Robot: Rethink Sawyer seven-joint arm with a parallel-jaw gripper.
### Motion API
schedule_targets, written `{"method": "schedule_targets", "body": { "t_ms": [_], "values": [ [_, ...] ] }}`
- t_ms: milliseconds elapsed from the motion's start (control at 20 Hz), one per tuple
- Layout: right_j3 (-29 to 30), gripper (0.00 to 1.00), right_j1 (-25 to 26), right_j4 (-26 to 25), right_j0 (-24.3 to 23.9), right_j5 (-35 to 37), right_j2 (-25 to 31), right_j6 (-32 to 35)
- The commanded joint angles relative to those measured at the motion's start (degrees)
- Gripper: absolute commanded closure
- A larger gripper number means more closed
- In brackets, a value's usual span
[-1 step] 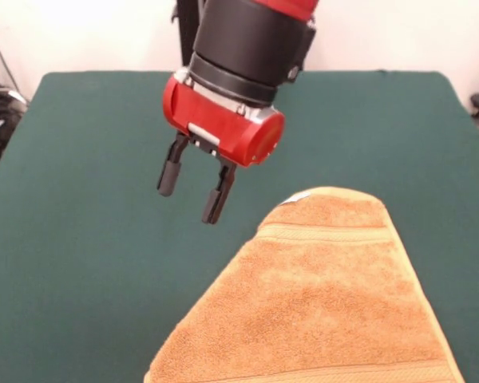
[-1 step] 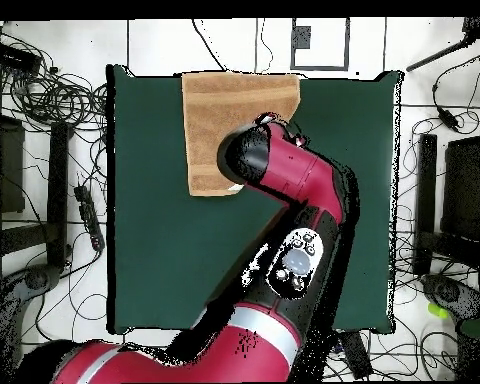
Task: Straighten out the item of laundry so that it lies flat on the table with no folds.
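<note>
Here, nearest to the front camera, the towel [image 1: 319, 303] lies on the counter [image 1: 80, 263] and fills the lower right part of the front view, from about 6 o'clock up to the centre right. It is orange-tan terry, and it narrows toward its far end, where a rounded edge looks folded over; a small white tag [image 1: 297, 197] shows there at the far left corner. One flat woven band [image 1: 327, 234] crosses it just in front of that rounded end, and another band runs along the bottom edge of the picture. Its near edge is cut off by the frame, so I cannot tell how it lies there. Further back, at about 10 o'clock from the towel's far end, the end effector [image 1: 190, 188] hangs above the green cloth, apart from the towel and not touching it. Its two black fingers [image 1: 168, 175] point down with a clear gap between them and nothing held, so it stands open. Above them is the red wrist housing [image 1: 223, 120], then the black arm segment. In the overhead view the towel [image 2: 219, 120] sits at the 12 o'clock edge of the counter [image 2: 154, 230], slightly left of the middle, and the red arm [image 2: 294, 190] covers its lower right corner.
</note>
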Motion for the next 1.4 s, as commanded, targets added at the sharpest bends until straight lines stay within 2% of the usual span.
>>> {"method": "schedule_targets", "body": {
  "t_ms": [50,400,850,950,1250,1400],
  "values": [
    [-1.8,0.0,10.8,-1.0,3.6,6.9,-0.7,13.0],
    [-10.6,0.0,18.8,1.4,2.9,17.7,-6.7,17.0],
    [-27.5,0.0,30.2,4.4,0.2,33.4,-16.4,26.2],
    [-29.1,0.0,30.3,4.7,-0.4,35.0,-16.7,26.7],
    [-28.5,0.0,27.4,3.7,-0.8,36.4,-15.2,26.2],
    [-30.8,0.0,27.8,3.6,-1.7,38.4,-15.6,27.4]
  ]
}}
